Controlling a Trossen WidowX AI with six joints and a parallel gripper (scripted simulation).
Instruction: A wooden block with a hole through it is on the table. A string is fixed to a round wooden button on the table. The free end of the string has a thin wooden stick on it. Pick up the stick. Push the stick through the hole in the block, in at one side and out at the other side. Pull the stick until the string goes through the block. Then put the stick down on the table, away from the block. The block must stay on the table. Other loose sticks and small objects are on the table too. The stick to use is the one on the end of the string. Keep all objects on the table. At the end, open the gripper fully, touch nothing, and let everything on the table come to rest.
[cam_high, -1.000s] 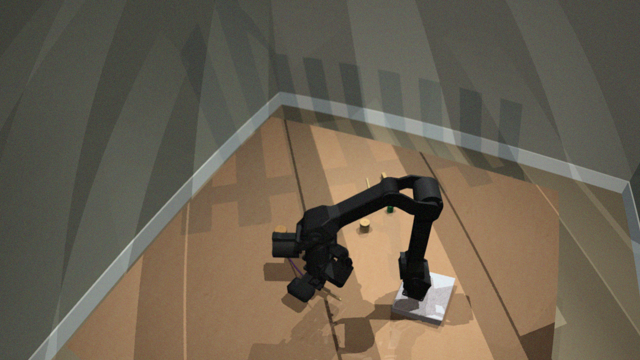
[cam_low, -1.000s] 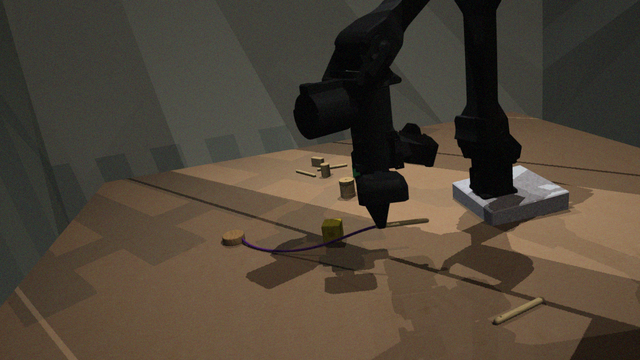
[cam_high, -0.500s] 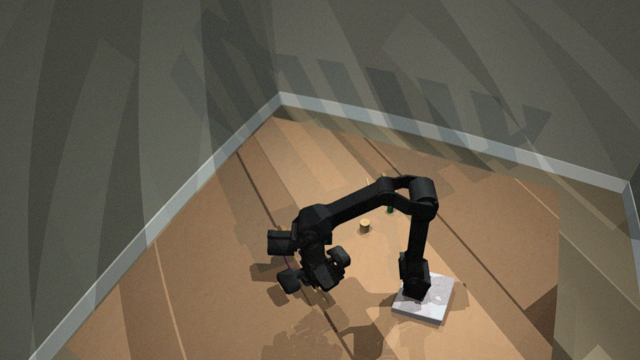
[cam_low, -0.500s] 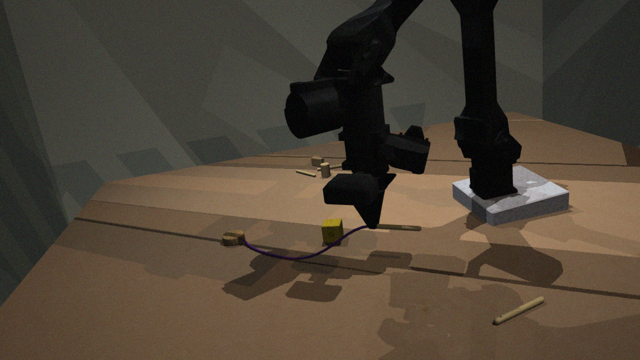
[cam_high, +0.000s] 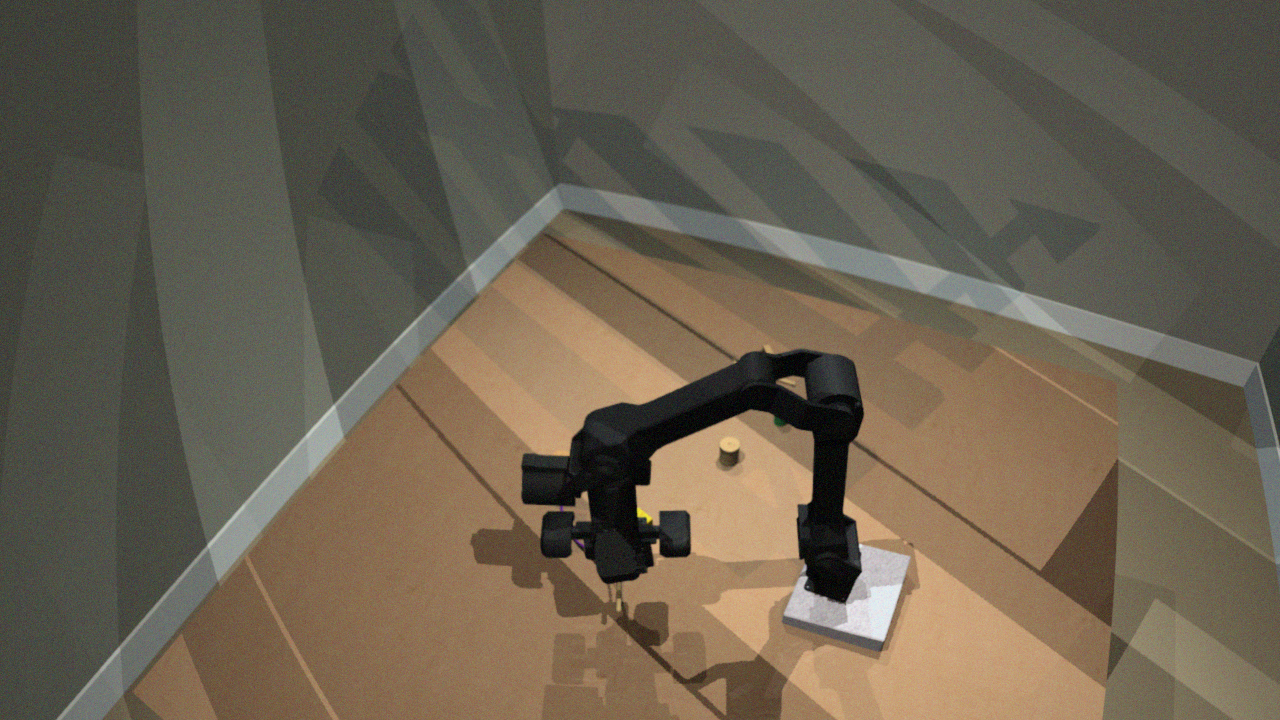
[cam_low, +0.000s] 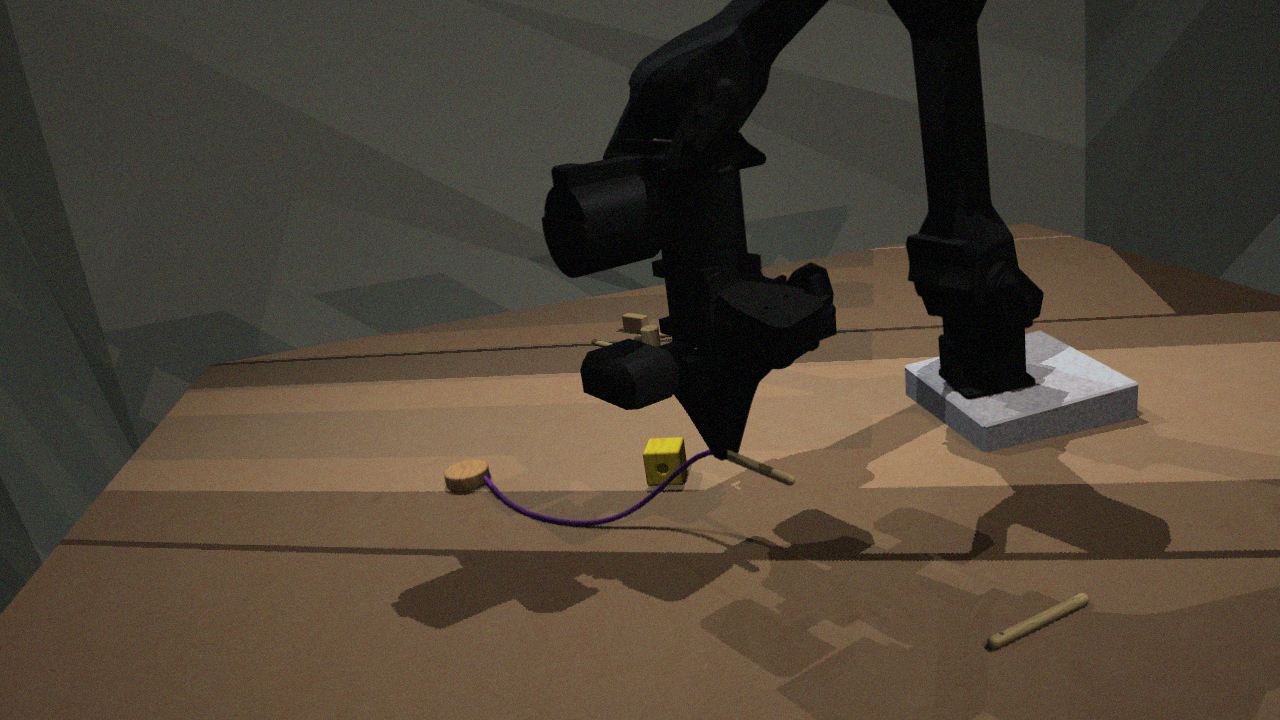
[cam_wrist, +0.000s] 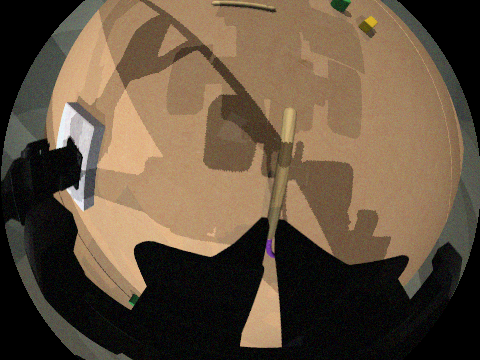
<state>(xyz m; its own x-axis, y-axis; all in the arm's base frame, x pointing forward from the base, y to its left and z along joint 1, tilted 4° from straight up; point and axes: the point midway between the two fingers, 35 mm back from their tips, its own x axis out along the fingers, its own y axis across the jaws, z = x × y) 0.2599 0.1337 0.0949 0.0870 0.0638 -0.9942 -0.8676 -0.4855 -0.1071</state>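
One thin pale stick (cam_low: 759, 468), purple string (cam_low: 572, 517) trailing, pinched by closed fingers (cam_low: 723, 445).

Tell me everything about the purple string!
The thin purple string is one soft cord. One end is fixed to the flat round wooden button lying on the table. From there it sags in a loose curve along the brown table top, passes in front of the small yellow block with a hole, and rises to the thin wooden stick. The black gripper is shut on that stick's string end. It does not appear to go through the block yet.
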